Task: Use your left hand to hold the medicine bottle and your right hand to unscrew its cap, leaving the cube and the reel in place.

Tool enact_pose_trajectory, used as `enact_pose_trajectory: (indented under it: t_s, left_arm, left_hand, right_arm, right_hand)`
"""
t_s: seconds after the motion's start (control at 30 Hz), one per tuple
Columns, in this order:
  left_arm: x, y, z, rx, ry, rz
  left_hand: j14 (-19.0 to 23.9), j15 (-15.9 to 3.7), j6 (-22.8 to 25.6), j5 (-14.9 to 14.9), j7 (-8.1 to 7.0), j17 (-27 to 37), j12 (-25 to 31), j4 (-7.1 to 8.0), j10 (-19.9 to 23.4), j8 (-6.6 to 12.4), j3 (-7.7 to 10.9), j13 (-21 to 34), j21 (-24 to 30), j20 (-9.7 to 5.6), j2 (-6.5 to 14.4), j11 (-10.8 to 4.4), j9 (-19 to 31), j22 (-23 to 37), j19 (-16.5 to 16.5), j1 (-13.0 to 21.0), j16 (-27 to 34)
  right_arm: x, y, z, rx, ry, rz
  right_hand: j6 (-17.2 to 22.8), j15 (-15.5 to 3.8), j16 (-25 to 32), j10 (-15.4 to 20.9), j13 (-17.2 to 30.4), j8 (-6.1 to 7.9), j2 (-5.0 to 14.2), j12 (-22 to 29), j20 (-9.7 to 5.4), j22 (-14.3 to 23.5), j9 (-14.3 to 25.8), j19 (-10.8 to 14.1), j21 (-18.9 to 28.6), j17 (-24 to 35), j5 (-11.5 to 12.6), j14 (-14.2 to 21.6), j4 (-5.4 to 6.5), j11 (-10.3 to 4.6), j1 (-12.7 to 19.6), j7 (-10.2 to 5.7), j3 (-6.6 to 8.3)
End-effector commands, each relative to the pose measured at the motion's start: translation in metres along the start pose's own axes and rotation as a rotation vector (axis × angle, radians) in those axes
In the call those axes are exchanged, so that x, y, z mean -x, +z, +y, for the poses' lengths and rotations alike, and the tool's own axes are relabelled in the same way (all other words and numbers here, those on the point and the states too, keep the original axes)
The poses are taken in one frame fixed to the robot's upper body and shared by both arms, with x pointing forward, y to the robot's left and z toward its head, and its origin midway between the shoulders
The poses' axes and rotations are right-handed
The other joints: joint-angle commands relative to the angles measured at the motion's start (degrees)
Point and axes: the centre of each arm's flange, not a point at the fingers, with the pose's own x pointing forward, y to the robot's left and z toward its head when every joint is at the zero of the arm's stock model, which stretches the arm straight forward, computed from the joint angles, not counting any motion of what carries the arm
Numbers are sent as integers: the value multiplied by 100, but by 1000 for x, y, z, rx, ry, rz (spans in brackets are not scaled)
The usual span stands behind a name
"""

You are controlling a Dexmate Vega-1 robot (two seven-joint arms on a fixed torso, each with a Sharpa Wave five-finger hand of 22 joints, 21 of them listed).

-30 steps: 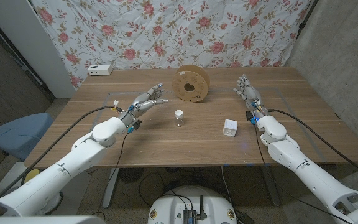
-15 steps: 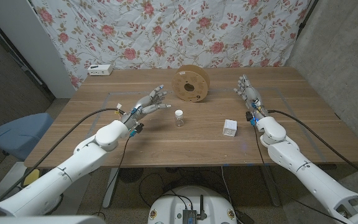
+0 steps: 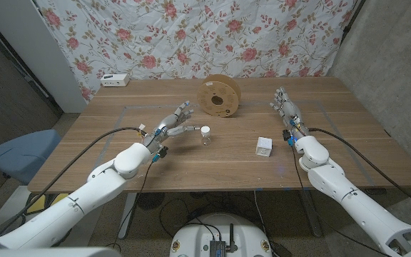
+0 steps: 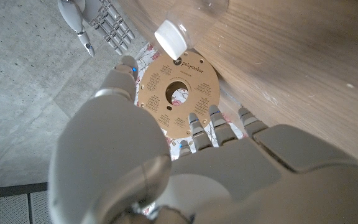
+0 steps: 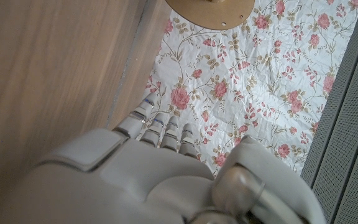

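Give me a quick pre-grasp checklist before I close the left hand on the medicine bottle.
1. Left hand open, fingers spread toward the bottle: ok.
2. Medicine bottle upright, white cap on: ok.
3. Left hand around the bottle: not ok, it sits beside it, contact cannot tell.
4. Right hand open, away from the bottle: ok.
5. Cube and reel untouched: ok.

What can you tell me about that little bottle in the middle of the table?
The medicine bottle is small, clear and see-through, with a white cap still on. It stands upright on the wooden table, in front of the brown reel and apart from the white cube. The left hand reaches toward it with spread fingers, close beside it, not gripping it.
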Motion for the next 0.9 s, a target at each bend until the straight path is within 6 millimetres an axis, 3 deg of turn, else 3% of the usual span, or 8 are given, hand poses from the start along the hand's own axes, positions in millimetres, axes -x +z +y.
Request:
enact_pose_trajectory:
  t_s: [0.03, 0.5, 0.9]
  left_arm:
    - [-3, -8, -11, -42, -25, 21]
    - [-12, -12, -23, -61, -15, 12]
    - [-4, -14, -33, -81, -6, 30]
  left_hand:
    - [-65, -681, -373, 61, -9, 10, -2, 17, 5, -27, -53, 10, -18, 2, -4, 30, 28, 12, -70, 78, -22]
    - [113, -804, -366, 79, -8, 3, 60, 60, 262, 45, -241, 5, 44, -76, 50, -17, 31, 13, -58, 136, 34]
    - [399, -917, -195, 87, -7, 1, 92, 76, 576, 83, -401, 1, 66, -190, 96, -26, 32, 7, 34, 228, 51]
  right_arm:
    - [2, -2, 4, -5, -14, -10]
    - [1, -1, 5, 0, -27, -24]
    - [5, -2, 2, -4, -38, -27]
  right_hand:
    - [17, -179, 18, 46, 17, 50, 8, 15, -300, 33, 8, 7, 43, -6, 40, 44, 2, 20, -5, -36, 25]
    - [34, -179, 17, 53, 18, 54, 5, 14, -292, 33, 8, 0, 41, -10, 46, 43, 0, 19, -14, -44, 34]
    - [50, -183, 13, 52, 18, 58, 4, 11, -295, 34, 7, -4, 41, -12, 52, 37, -3, 19, -19, -52, 43]
